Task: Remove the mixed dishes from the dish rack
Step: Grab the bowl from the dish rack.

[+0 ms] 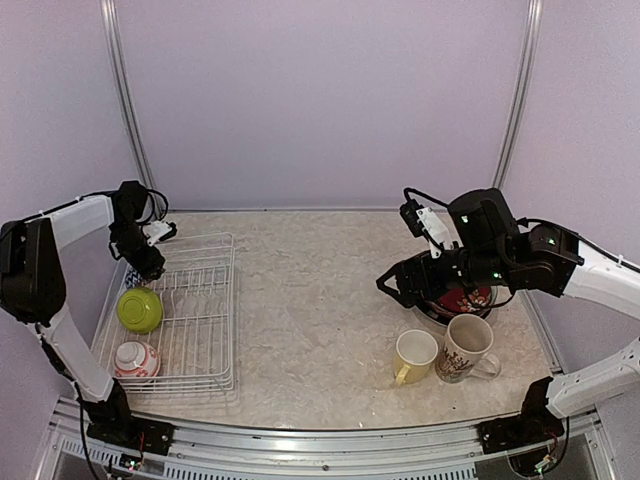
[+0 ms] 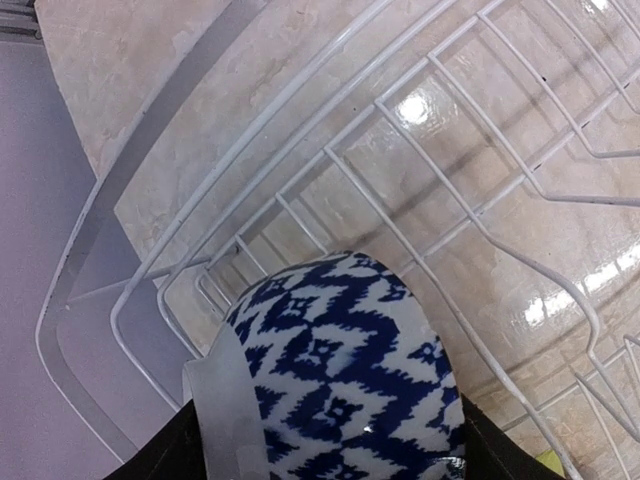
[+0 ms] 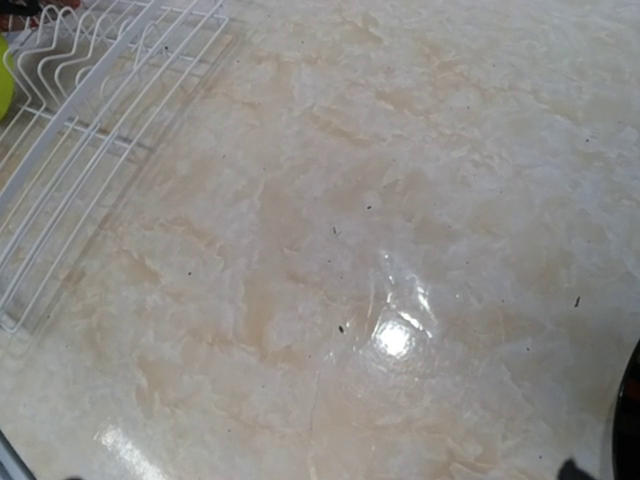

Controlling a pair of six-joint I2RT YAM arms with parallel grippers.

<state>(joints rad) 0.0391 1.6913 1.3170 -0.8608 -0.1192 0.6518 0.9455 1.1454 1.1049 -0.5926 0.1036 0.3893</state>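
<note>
The white wire dish rack (image 1: 205, 330) lies at the left. In it are a lime-green bowl (image 1: 139, 309) and, nearer, a red-white patterned bowl (image 1: 135, 360). My left gripper (image 1: 146, 264) is down at the rack's far left corner. A blue-and-white patterned bowl (image 2: 340, 385) fills the gap between its dark fingers (image 2: 488, 448), which flank it closely; contact does not show. My right gripper (image 1: 392, 290) hovers open and empty over the table, right of centre. Under that arm lies a dark red floral plate (image 1: 468, 301). A yellow mug (image 1: 415, 355) and a cream patterned mug (image 1: 467, 348) stand in front of it.
The rack's wires (image 2: 470, 200) run closely around the blue-and-white bowl, with the lavender left wall just beyond. The right wrist view looks down on marbled tabletop (image 3: 380, 250), with the rack's corner (image 3: 70, 110) at upper left.
</note>
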